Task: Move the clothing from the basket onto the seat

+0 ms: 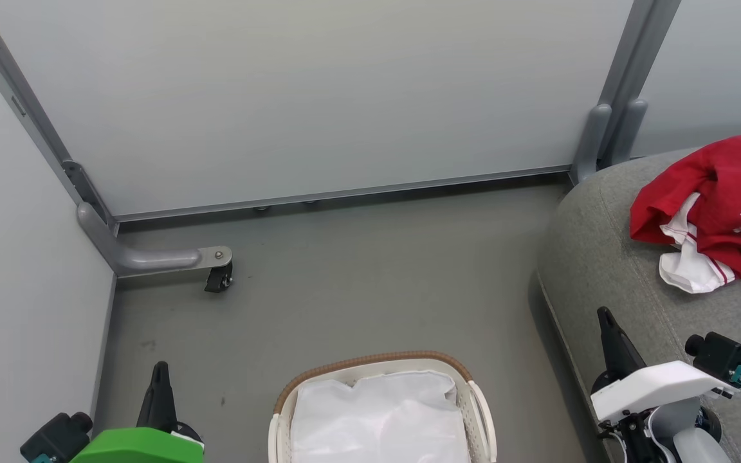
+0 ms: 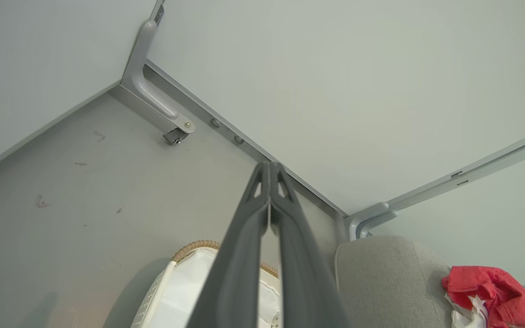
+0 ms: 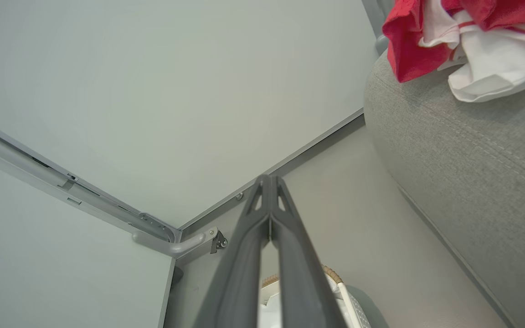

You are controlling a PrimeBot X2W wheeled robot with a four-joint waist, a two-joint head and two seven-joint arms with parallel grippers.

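Both grippers are empty, fingers pressed together. The left gripper hangs over the floor left of the basket. The right gripper hangs over the edge of the seat nearest the basket.

Clothing: a crumpled red-and-white heap lying on the seat near its far edge, well apart from both grippers.

Basket: on the floor, just beside the seat. Its visible part holds a white liner; no red cloth is seen. Its near end is cut off at the head view's bottom edge, so emptiness cannot be confirmed.

Assessment: the transfer looks complete or nearly so.

Recommended: inspect the hidden near end before concluding. If a garment is found, part the fingers above the rim, descend straight, pinch red fabric alone, leave the liner, and lift clear of the rim before swinging to the seat.
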